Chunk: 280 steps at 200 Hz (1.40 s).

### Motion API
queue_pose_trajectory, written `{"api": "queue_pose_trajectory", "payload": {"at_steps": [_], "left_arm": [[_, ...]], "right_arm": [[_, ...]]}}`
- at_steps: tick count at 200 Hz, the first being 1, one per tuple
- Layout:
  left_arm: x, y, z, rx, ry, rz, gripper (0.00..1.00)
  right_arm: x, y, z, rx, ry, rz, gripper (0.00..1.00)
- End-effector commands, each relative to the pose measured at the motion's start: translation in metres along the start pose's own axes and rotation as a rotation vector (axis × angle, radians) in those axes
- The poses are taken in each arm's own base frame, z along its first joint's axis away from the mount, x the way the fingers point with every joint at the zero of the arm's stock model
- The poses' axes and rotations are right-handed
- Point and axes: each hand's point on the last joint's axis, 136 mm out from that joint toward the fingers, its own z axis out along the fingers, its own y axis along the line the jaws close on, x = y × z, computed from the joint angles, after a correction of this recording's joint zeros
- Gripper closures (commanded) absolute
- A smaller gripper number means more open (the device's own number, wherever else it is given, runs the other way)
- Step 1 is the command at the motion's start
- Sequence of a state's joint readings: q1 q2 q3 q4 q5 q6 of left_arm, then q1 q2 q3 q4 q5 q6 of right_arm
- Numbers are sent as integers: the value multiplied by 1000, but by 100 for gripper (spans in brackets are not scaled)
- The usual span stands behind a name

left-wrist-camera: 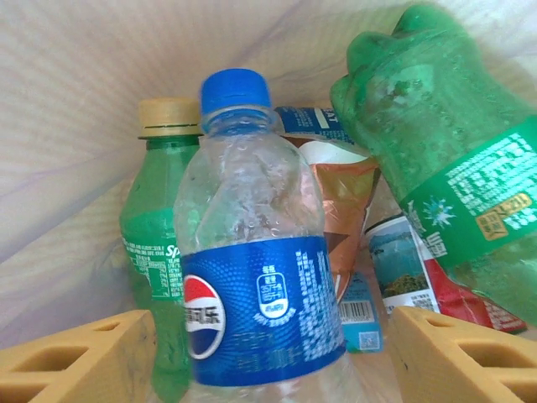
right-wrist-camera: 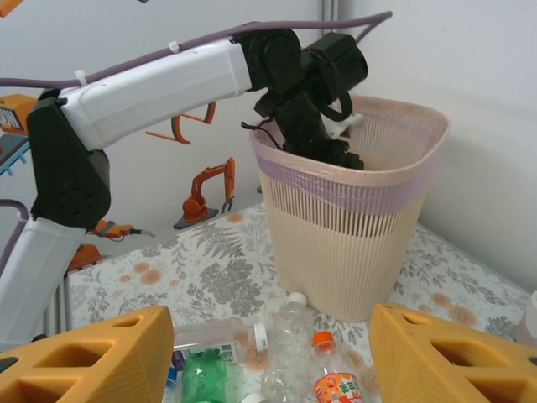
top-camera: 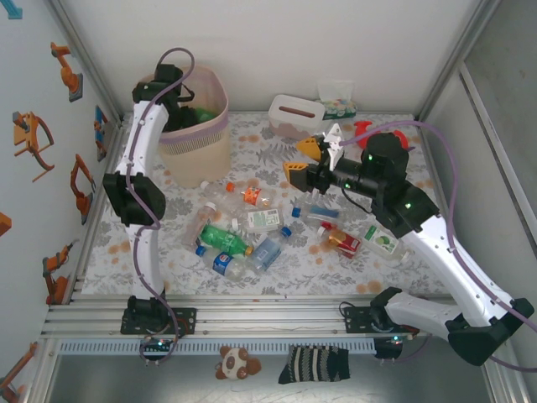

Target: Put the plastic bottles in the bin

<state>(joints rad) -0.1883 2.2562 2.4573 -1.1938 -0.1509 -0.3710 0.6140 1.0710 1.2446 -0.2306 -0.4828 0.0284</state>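
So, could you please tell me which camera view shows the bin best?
The right wrist view: the bin shows side-on, wall and pink-lined rim. Top external has it from above, partly behind the left arm; left wrist looks inside at bottles.

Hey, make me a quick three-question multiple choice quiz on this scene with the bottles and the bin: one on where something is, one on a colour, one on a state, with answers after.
1. Where is the left claw?
A) Over the tissue box
B) Down inside the bin
C) Resting on the table

2. What colour is the cap of the bottle between the left claw's fingers?
A) Blue
B) Red
C) White

3. What state is the right claw in?
A) Shut on a bottle
B) Shut, with nothing in it
C) Open and empty

Answers:
1 B: its arm reaches over the rim and the claw dips into the bin.
2 A: the cap is blue, like the label.
3 C: its two fingers stand wide apart with nothing between them.
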Motion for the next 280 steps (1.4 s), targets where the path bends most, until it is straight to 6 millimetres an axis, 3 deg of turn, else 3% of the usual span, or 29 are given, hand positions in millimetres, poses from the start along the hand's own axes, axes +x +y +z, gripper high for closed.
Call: {"api": "queue_pose_trajectory", "payload": {"at_steps": [1, 40, 90, 137, 170, 197, 237, 280], "left_arm": [[-13, 0, -46, 53, -75, -18, 28], [-19, -5, -70, 100, -120, -23, 29], [-25, -14, -107, 199, -195, -27, 29], [-27, -28, -136, 344, -301, -27, 30], [-25, -34, -160, 457, -412, -51, 29], [-19, -34, -179, 526, -487, -64, 29], [-6, -35, -202, 602, -537, -52, 27], [11, -34, -208, 643, -542, -40, 27]], "right_arm": [[-13, 0, -7, 27, -27, -25, 38], [-2, -14, -9, 113, 24, 1, 38], [29, -35, -12, 236, 148, 107, 38], [82, -59, -23, 412, 337, 234, 38], [119, -64, -32, 476, 457, 294, 38], [146, -63, -36, 471, 572, 265, 38], [181, -61, -39, 365, 827, 81, 36], [233, -59, -36, 166, 1119, -71, 35]]}}
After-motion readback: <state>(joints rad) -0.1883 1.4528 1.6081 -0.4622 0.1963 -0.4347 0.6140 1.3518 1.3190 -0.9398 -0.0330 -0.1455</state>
